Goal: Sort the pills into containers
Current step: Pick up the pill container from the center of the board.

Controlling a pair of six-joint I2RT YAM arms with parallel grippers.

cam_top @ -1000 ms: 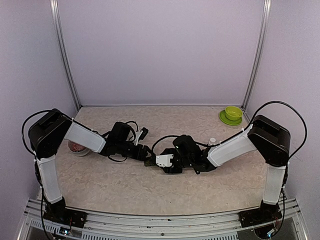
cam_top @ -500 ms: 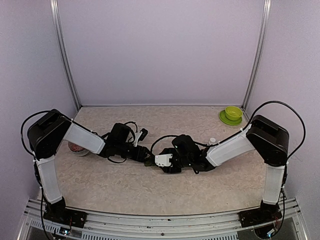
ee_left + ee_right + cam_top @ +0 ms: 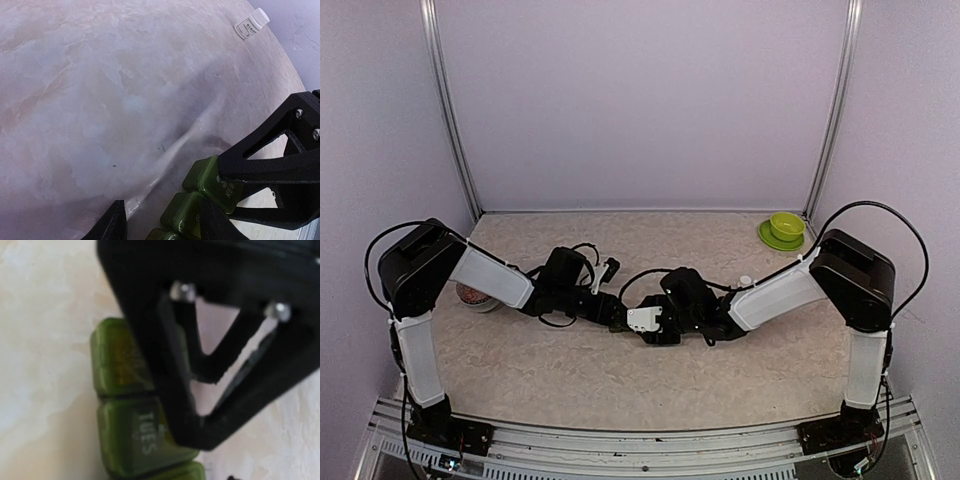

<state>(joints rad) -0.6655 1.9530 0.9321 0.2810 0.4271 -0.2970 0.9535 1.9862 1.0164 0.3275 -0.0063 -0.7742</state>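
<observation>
The left hand straddles the containers, jaws open; it should close squarely. I cannot tell the state of the right hand beside them.

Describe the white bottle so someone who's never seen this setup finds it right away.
Start at the table and follow the right arm from its elbow toward the centre. Just behind its white forearm sits a tiny bottle. Unlike the lime bowl in the far right corner, it is white, with a printed label and a white cap.
</observation>
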